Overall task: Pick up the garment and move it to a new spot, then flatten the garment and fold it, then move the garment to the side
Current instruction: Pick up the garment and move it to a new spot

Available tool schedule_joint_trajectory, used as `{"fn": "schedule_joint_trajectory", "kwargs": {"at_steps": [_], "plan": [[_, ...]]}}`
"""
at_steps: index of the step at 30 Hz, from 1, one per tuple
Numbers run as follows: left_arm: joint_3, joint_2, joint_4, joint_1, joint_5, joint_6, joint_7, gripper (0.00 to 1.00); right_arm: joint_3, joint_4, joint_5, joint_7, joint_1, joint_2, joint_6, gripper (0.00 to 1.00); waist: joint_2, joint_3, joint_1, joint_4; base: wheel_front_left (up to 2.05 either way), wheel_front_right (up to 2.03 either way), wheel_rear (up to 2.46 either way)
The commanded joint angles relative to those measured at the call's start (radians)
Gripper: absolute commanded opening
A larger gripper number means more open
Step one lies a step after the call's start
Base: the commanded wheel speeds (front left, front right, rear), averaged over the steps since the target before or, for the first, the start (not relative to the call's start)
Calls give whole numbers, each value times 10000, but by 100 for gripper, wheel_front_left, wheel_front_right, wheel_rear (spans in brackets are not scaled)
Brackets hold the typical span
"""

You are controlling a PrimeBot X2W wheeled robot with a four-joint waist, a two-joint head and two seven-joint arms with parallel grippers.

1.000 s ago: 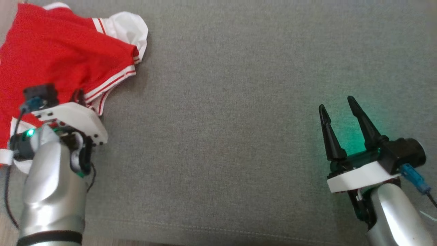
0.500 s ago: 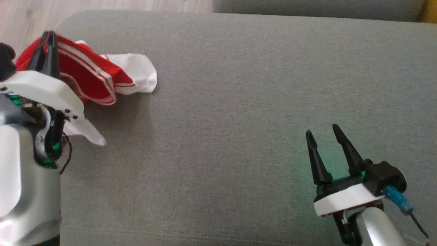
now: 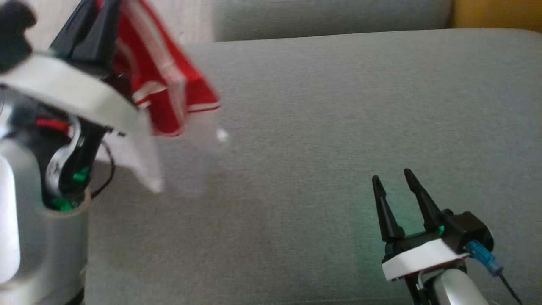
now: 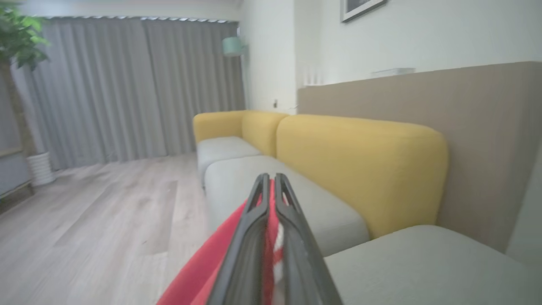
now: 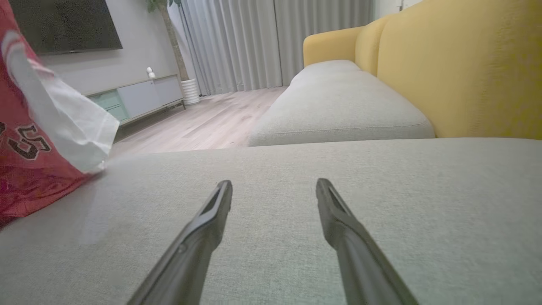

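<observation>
Left tool point(image 4: 270, 180) clamps the red, white-trimmed jersey garment point(image 3: 169, 93), dark lettering point(image 5: 25, 146) showing an "S", above the grey fabric sofa seat point(image 3: 317, 127); right tool point(image 3: 391, 178) gapes empty over it.

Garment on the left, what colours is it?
The garment is red with white stripes, best in head view.

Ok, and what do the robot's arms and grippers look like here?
Both the left gripper and right gripper have two long, tapering black fingers on a white plate, with silver-grey forearms and green lights. The right carries a black camera barrel with a blue connector; a thin black cable loops beside the left wrist.
</observation>
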Motion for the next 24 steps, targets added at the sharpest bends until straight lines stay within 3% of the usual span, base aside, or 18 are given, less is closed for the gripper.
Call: {"fn": "schedule_joint_trajectory", "kwargs": {"at_steps": [1,7,11,19,24], "plan": [[172,118,-510,-859,-124,-76,156,0,269,-284,110,-111,-220,90,77,100,0,-151,0,-410,0,0,0],[-721,-707,-677,-1963,-969,-214,766,0,409,-301,349,-111,-262,121,77,100,0,-216,0,-1374,0,0,0],[-1184,-1260,-555,-2380,-1919,-21,969,0,534,-344,568,-111,-316,124,77,100,0,-172,0,-2034,0,0,0],[-1282,-1493,462,-2521,-3019,824,582,0,574,-423,754,-111,-451,126,77,100,0,164,0,-3051,0,0,0],[-795,-1131,2533,-2709,-2264,1153,-375,0,592,-432,830,-111,-541,126,77,100,0,452,0,-3533,0,0,0]]}}
